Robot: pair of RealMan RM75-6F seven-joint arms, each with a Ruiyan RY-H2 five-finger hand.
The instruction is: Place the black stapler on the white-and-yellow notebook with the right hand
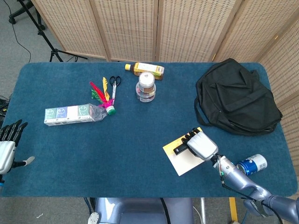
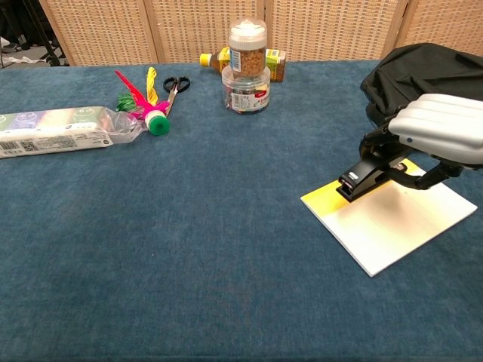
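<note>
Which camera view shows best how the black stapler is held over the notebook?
The chest view: the black stapler appears from the side, above the white-and-yellow notebook, gripped by the right hand. In the head view, that hand covers most of it.

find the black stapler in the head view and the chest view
Head view: black stapler at lower right of centre, over the white-and-yellow notebook, in the right hand.
Chest view: stapler at right, mid-height, over the notebook's yellow edge.
Shared landmark: the black fabric backpack behind it.

Black stapler (image 2: 364,178) held by the right hand over yellow edge of white-and-yellow notebook (image 2: 392,220), flat on table
</note>
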